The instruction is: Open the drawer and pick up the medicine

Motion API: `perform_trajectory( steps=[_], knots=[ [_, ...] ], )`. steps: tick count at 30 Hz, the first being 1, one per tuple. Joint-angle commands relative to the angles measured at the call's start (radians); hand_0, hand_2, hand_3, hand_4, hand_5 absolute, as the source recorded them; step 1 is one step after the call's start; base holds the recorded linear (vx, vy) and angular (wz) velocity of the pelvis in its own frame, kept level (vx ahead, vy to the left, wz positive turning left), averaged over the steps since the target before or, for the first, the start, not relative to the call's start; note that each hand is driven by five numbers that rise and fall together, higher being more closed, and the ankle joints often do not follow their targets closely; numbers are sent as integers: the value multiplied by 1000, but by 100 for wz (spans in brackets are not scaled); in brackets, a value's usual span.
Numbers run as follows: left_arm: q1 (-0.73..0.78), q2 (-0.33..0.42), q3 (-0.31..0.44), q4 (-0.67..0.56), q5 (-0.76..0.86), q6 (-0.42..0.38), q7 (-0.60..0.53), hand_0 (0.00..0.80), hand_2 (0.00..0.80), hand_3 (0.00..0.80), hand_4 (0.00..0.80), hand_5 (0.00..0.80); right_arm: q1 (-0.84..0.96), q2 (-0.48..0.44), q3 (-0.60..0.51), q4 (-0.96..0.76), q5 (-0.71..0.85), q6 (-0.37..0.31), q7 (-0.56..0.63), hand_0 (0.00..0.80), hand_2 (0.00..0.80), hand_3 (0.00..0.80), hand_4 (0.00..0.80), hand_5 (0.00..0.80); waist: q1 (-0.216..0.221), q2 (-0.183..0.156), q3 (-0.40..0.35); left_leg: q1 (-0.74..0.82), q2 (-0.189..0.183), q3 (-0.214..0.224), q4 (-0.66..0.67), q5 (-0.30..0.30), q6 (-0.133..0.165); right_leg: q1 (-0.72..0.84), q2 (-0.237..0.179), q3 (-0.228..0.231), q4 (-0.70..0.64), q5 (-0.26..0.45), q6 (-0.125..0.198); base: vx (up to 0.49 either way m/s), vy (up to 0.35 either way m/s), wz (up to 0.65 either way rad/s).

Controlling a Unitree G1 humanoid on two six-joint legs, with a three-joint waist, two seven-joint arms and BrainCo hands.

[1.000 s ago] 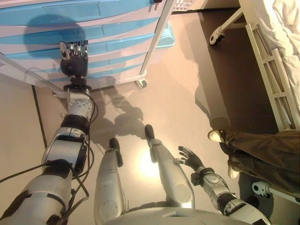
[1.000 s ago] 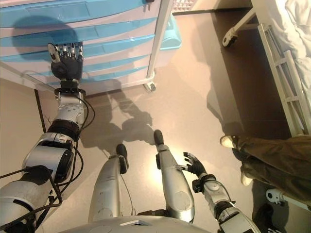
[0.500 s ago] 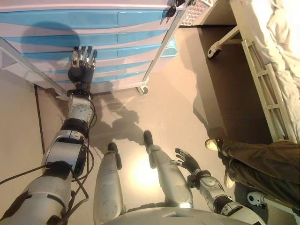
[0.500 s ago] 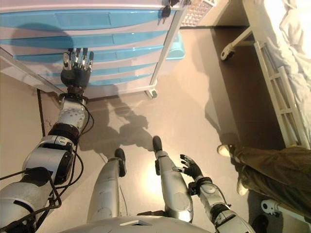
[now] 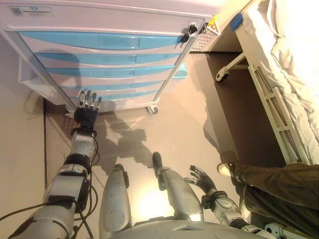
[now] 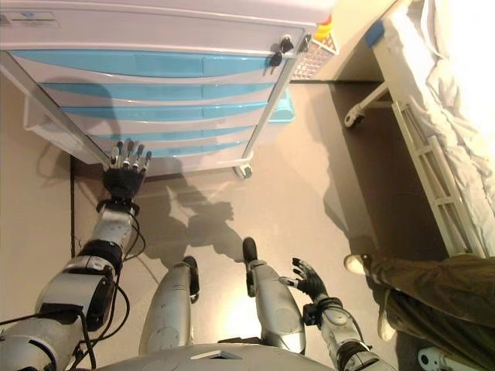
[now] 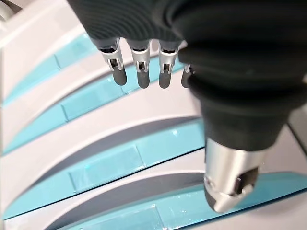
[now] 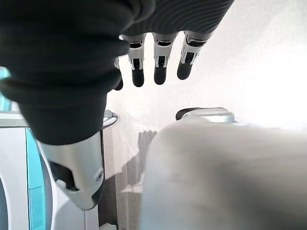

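Observation:
A white cart [image 5: 99, 17] with several shut light-blue drawers [image 5: 104, 41] stands ahead, with keys [image 5: 187, 35] hanging at its upper right corner. My left hand [image 5: 87, 110] is open with straight fingers, raised in front of the lowest drawers near the cart's left edge, not touching them. In the left wrist view the fingers [image 7: 139, 64] point at the blue drawer fronts [image 7: 105, 165]. My right hand [image 5: 202, 180] hangs open low at my right side. No medicine shows in any view.
A hospital bed [image 5: 284, 74] with white bedding and a wheeled frame stands at the right. A person's legs [image 5: 271, 181] and shoe are at the lower right. A small basket [image 5: 202, 40] hangs on the cart's right side. Bare floor [image 5: 184, 119] lies between cart and bed.
The camera has tilted up, so the whole cart front now shows. My left hand has sunk from the middle drawers to the lowest ones. The right hand stays open at my side.

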Motion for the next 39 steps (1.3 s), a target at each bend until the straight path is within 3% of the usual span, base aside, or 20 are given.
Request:
perform_trajectory(
  steps=[1, 11, 14, 16, 18, 20, 21, 26, 30, 33, 39],
  knots=[
    [64, -38, 41, -74, 69, -13, -37, 0, 0, 0, 0, 0, 179, 64, 60, -27, -60, 12, -8, 0, 0, 0, 0, 0, 10, 12, -32, -48, -96, 15, 45, -2, 63, 62, 22, -14, -6, 57, -40, 220, 12, 6],
    [136, -53, 49, -103, 120, -32, -3, 0, 0, 0, 0, 0, 281, 47, 39, -29, -119, 24, -7, 0, 0, 0, 0, 0, -2, 19, -61, 29, -128, -2, 9, 20, 68, 82, 13, -15, 20, 76, -25, 160, 23, 1],
    [126, -41, 54, -106, 160, -95, 21, 0, 0, 0, 0, 0, 290, 47, 39, -13, -115, 8, -8, 0, 0, 0, 0, 0, -3, 23, -65, 41, -142, -15, -2, 25, 71, 82, 15, -14, 27, 75, -22, 62, 8, -6],
    [130, -28, 37, -140, 318, -202, 54, 0, 0, 0, 0, 0, 292, 42, 35, -6, -110, -9, -8, 0, 0, 0, 0, 0, -3, 33, -70, 54, -154, -27, -32, 36, 71, 75, 19, -11, 32, 69, -21, -29, 32, -6],
    [157, -16, -28, -206, 536, -295, 165, 0, 0, 0, 0, 0, 280, 20, 13, -10, -110, -20, -4, 0, 0, 0, 0, 0, 2, 60, -73, 66, -164, -42, -88, 67, 66, 60, 21, -8, 37, 62, -23, -111, 93, 3],
    [178, -11, -61, -232, 658, -320, 230, 0, 0, 0, 0, 0, 271, 3, -2, -18, -107, -19, -3, 0, 0, 0, 0, 0, 5, 79, -73, 73, -165, -46, -120, 90, 60, 56, 18, -11, 37, 57, -27, -127, 119, 12],
    [216, -3, -110, -259, 757, -340, 276, 0, 0, 0, 0, 0, 254, -20, -27, -23, -106, -15, -5, 0, 0, 0, 0, 0, 12, 108, -76, 86, -165, -53, -170, 126, 51, 60, 13, -19, 30, 51, -34, -168, 178, 9],
    [348, -18, -137, -262, 751, -246, 291, 0, 0, 0, 0, 0, 191, -74, -113, -7, -107, 5, 4, 0, 0, 0, 0, 0, 29, 178, -109, 153, -151, -66, -297, 202, 15, 110, -8, -62, 0, 15, -65, -53, 151, 8],
    [426, -68, -119, -159, 773, -195, 298, 0, 0, 0, 0, 0, 161, -92, -155, 15, -121, 10, 0, 0, 0, 0, 0, 0, 32, 216, -147, 218, -133, -73, -365, 227, -12, 178, -22, -108, -38, -9, -81, 26, 84, 26],
    [470, -109, -100, -49, 814, -165, 282, 0, 0, 0, 0, 0, 144, -96, -173, 34, -144, 6, 1, 0, 0, 0, 0, 0, 32, 229, -175, 266, -126, -81, -413, 228, -24, 224, -23, -130, -73, -25, -87, 4, 61, 22],
    [530, -170, -150, 160, 901, -139, 190, 0, 0, 0, 0, 0, 107, -79, -180, 76, -189, -10, 16, 0, 0, 0, 0, 0, 33, 226, -222, 329, -109, -73, -497, 232, -39, 276, -20, -163, -126, -42, -91, -49, 13, 9]
  ],
)
